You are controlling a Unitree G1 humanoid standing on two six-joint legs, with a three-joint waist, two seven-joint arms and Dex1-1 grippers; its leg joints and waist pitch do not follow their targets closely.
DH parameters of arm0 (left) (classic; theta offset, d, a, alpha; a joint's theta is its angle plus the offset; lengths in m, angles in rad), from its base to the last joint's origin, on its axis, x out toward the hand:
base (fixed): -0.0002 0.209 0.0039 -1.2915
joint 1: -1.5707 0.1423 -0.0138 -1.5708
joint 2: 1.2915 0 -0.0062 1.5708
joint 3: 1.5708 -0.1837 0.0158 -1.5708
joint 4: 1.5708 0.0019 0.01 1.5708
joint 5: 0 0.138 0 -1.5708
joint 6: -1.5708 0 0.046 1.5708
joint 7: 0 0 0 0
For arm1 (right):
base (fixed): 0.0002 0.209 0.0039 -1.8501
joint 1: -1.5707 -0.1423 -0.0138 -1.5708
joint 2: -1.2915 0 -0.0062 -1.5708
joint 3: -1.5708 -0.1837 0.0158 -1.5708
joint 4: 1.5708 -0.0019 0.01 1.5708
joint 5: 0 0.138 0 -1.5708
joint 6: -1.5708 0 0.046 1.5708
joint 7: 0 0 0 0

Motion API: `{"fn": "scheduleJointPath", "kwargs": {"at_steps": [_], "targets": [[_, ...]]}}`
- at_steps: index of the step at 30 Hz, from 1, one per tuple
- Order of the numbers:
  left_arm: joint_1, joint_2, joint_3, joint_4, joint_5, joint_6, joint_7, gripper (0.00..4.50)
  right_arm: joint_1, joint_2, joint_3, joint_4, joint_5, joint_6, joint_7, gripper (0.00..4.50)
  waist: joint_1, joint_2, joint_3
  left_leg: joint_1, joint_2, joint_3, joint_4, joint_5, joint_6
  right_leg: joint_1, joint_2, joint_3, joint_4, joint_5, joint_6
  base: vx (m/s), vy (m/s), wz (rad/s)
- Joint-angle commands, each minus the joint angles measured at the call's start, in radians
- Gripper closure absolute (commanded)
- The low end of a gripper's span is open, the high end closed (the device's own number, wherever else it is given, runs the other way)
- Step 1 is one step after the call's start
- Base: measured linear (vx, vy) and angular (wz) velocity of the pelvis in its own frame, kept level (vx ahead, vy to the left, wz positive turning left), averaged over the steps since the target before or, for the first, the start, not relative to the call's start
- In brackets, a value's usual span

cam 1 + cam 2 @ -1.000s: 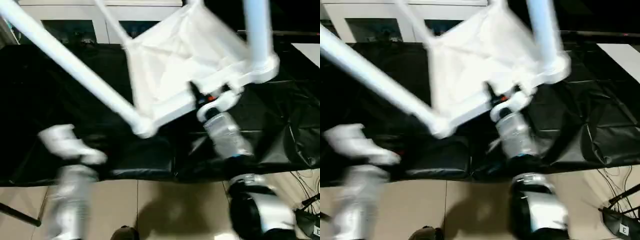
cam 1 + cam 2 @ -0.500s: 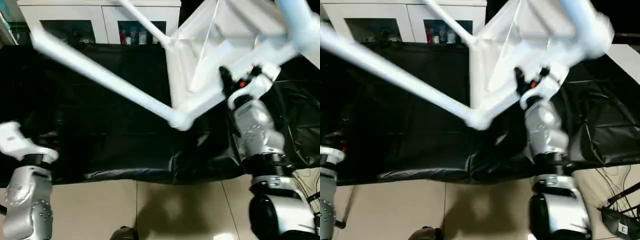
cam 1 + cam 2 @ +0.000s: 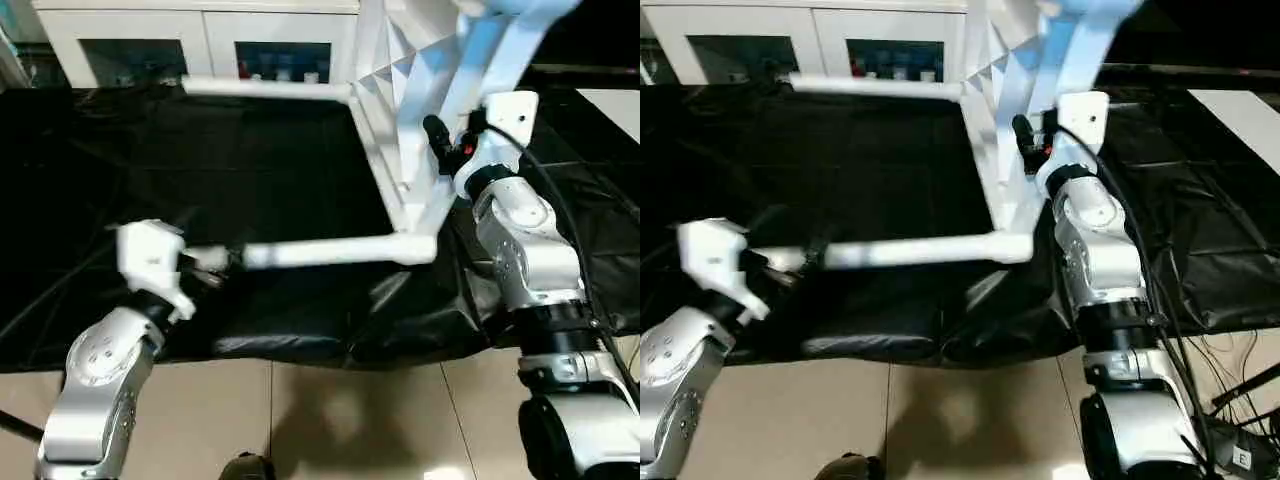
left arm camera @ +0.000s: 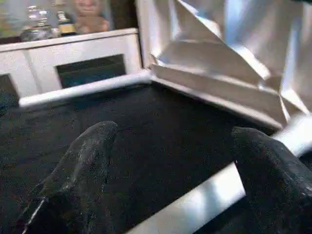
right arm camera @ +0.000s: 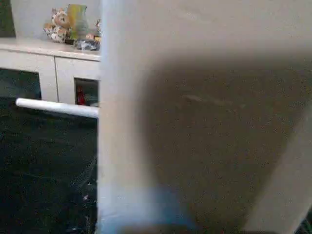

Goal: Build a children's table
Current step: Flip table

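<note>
Currently my right gripper [image 3: 447, 152] clamps the rim of the children's table [image 3: 405, 120], tipped on edge above the black-draped table [image 3: 250, 180], legs pointing toward my left. The near leg [image 3: 330, 250] lies level, long axis running straight at my left gripper [image 3: 215, 262]. Its fingers [image 4: 87, 161] stand wide apart, not yet around the leg's tip, not closed. Left arm is nearer, so I'd close there next.

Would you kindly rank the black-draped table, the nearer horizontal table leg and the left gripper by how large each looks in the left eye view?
1. Black-draped table, by far the largest.
2. Nearer horizontal table leg, a long white tube.
3. Left gripper, smallest, at the leg's free end.
</note>
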Motion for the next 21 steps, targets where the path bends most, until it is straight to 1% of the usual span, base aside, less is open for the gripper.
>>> {"fn": "scheduleJointPath", "kwargs": {"at_steps": [1, 2, 5, 7, 8, 9, 10, 12, 14, 15, 17, 19, 20, 21], "targets": [[-0.025, 0.016, -0.032, -0.036, 0.026, 0.041, -0.02, 0.36, 0.022, -0.026, -0.011, 0.007, -0.056, 0.031, -0.059, 2.5, -0.012, 0.008, -0.057, 0.052, 0.022, -0.011, -0.078, -0.289, -0.088, -0.001, -0.047, 0.027, -0.081, -0.074, -0.095, 0.0, 0.0, 0.0], [-0.036, 0.021, -0.041, -0.041, 0.033, 0.047, -0.026, 0.36, 0.02, -0.026, -0.007, 0.008, -0.068, 0.03, -0.068, 2.5, -0.012, 0.006, -0.056, 0.051, 0.022, -0.012, -0.08, -0.295, -0.093, 0.001, -0.048, 0.027, -0.082, -0.085, -0.096, 0.0, 0.0, 0.0], [-0.052, 0.03, -0.059, -0.052, 0.04, 0.056, -0.041, 0.36, 0.019, -0.021, -0.004, 0.009, -0.077, 0.032, -0.078, 2.51, -0.014, 0.006, -0.055, 0.05, 0.021, -0.013, -0.081, -0.306, -0.098, 0.0, -0.048, 0.028, -0.083, -0.096, -0.095, 0.0, 0.0, 0.0], [-0.073, 0.046, -0.089, -0.071, 0.059, 0.07, -0.054, 0.36, 0.024, -0.01, 0.004, 0.007, -0.089, 0.039, -0.085, 2.51, -0.014, 0.004, -0.056, 0.05, 0.02, -0.012, -0.08, -0.302, -0.096, 0.0, -0.048, 0.028, -0.083, -0.098, -0.092, 0.0, 0.0, 0.0], [-0.075, 0.048, -0.094, -0.073, 0.064, 0.072, -0.053, 0.36, 0.025, -0.009, 0.006, 0.007, -0.092, 0.04, -0.085, 2.51, -0.015, 0.005, -0.055, 0.049, 0.02, -0.012, -0.081, -0.304, -0.096, 0.0, -0.048, 0.028, -0.083, -0.101, -0.092, 0.0, 0.0, 0.0], [-0.087, 0.055, -0.106, -0.073, 0.08, 0.074, -0.054, 0.36, 0.031, -0.005, 0.01, 0.005, -0.085, 0.024, -0.07, 1.95, -0.017, 0.001, -0.055, 0.048, 0.021, -0.012, -0.08, -0.298, -0.095, 0.002, -0.048, 0.028, -0.083, -0.095, -0.091, 0.0, 0.0, 0.0], [-0.111, 0.066, -0.124, -0.063, 0.118, 0.084, -0.043, 0.36, 0.042, 0.002, 0.014, 0.003, -0.077, -0.003, -0.057, 1.81, -0.017, 0.004, -0.056, 0.049, 0.021, -0.012, -0.079, -0.293, -0.091, 0.001, -0.048, 0.028, -0.082, -0.088, -0.089, 0.0, 0.0, 0.0], [-0.123, 0.07, -0.132, -0.056, 0.136, 0.084, -0.039, 0.36, 0.048, 0.005, 0.016, 0.003, -0.073, -0.021, -0.046, 1.79, -0.018, 0.004, -0.058, 0.045, 0.02, -0.013, -0.078, -0.266, -0.089, 0.005, -0.048, 0.027, -0.08, -0.055, -0.088, 0.0, 0.0, 0.0], [-0.141, 0.069, -0.14, -0.044, 0.157, 0.078, -0.031, 0.36, 0.061, 0.005, 0.028, 0.011, -0.08, -0.066, -0.028, 1.49, -0.02, 0.003, -0.062, 0.043, 0.019, -0.012, -0.074, -0.235, -0.084, 0.01, -0.047, 0.026, -0.075, -0.003, -0.095, 0.0, 0.0, 0.0], [-0.153, 0.064, -0.148, -0.035, 0.161, 0.073, -0.029, 0.36, 0.077, 0.01, 0.03, 0.022, -0.079, -0.119, -0.016, 1.4, -0.021, 0.004, -0.064, 0.041, 0.018, -0.012, -0.072, -0.216, -0.08, 0.012, -0.047, 0.025, -0.071, 0.033, -0.102, 0.0, 0.0, 0.0], [-0.16, 0.06, -0.153, -0.029, 0.168, 0.064, -0.024, 0.36, 0.09, 0.008, 0.034, 0.032, -0.091, -0.143, -0.021, 1.31, -0.025, 0.002, -0.066, 0.039, 0.015, -0.01, -0.068, -0.191, -0.067, 0.016, -0.046, 0.025, -0.068, 0.076, -0.119, 0.0, 0.0, 0.0], [-0.164, 0.058, -0.156, -0.025, 0.172, 0.062, -0.02, 0.36, 0.096, 0.007, 0.035, 0.038, -0.097, -0.152, -0.027, 1.05, -0.029, 0.001, -0.065, 0.037, 0.015, -0.01, -0.067, -0.172, -0.058, 0.018, -0.044, 0.023, -0.066, 0.102, -0.128, 0.0, 0.0, 0.0], [-0.171, 0.063, -0.169, -0.012, 0.195, 0.053, -0.016, 0.36, 0.11, 0.012, 0.025, 0.049, -0.096, -0.187, -0.036, 0.96, -0.029, 0.003, -0.066, 0.037, 0.015, -0.01, -0.066, -0.173, -0.054, 0.019, -0.045, 0.023, -0.066, 0.104, -0.129, 0.0, 0.0, 0.0], [-0.172, 0.064, -0.171, -0.009, 0.199, 0.051, -0.017, 0.36, 0.113, 0.013, 0.023, 0.05, -0.095, -0.194, -0.037, 0.96, -0.031, 0.003, -0.065, 0.039, 0.016, -0.01, -0.066, -0.187, -0.05, 0.018, -0.045, 0.023, -0.068, 0.086, -0.131, 0.0, 0.0, 0.0]]}}
